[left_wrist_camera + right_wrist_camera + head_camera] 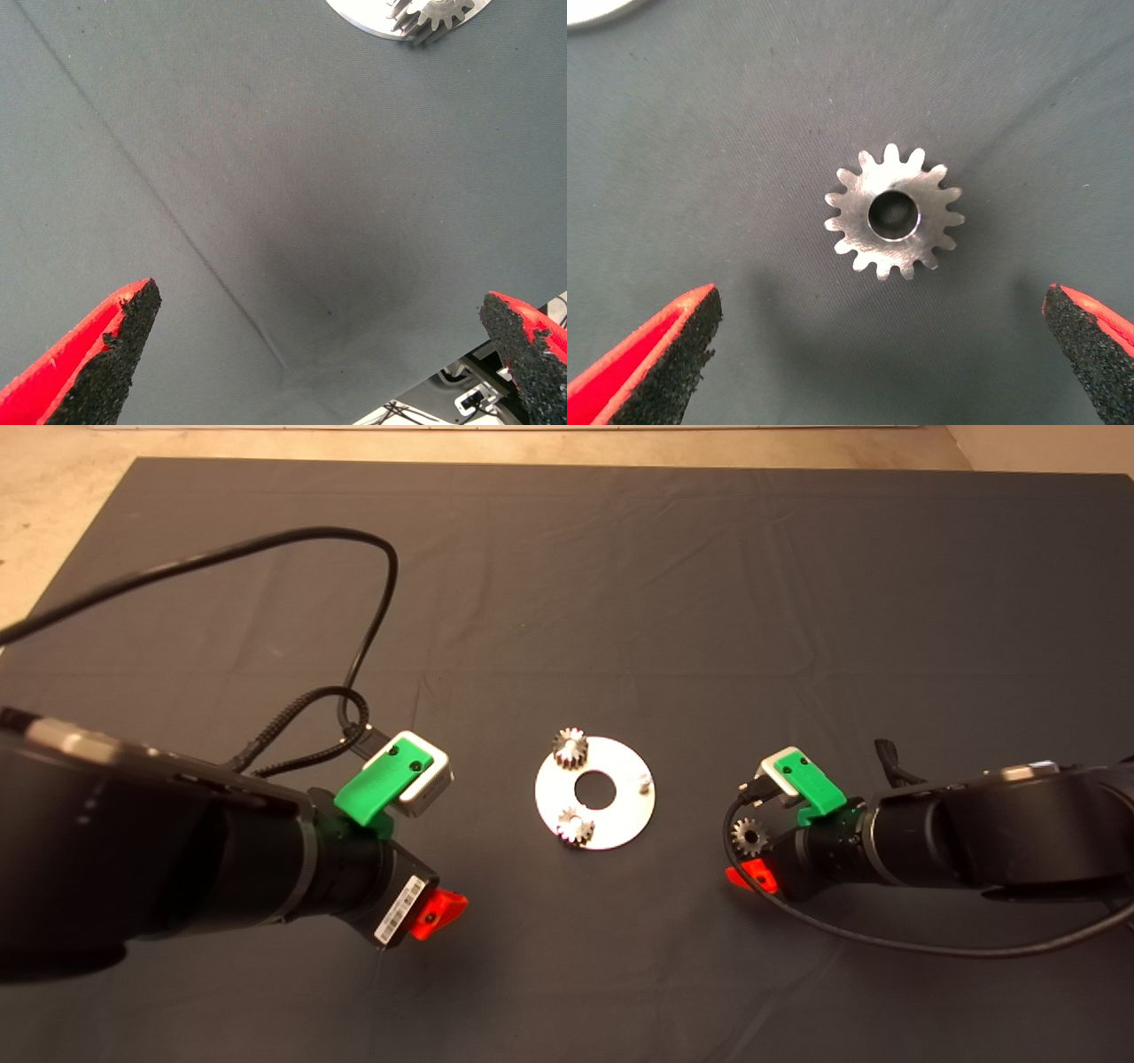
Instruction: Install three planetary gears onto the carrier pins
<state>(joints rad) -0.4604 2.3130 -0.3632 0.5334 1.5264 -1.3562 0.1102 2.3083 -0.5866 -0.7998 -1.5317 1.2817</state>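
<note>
One gear remains: the right gripper (877, 354) hangs wide open, empty, over the last planetary gear (894, 212) lying flat on the mat (567, 584). Next: descend, close, carry it to the bare pin (645, 782) on the disc (620, 815). Left gripper (328, 354) waits, open.

Gears: 3 total. 2 sit on the disc – one (570, 746) at far edge, one (575, 827) at near edge. 3rd gear (750, 836) lies flat on the mat (567, 558), apart from the disc, by the right arm.
Disc (620, 815): 1, w/ 1 centre hole.
Bare pin (645, 782): 1.
Arms: 2. Grippers: 2 – left gripper (323, 354), right gripper (881, 354); 2 red fingers each, spread wide.
Cables: approx 2 on left arm, 1 on right.
</note>
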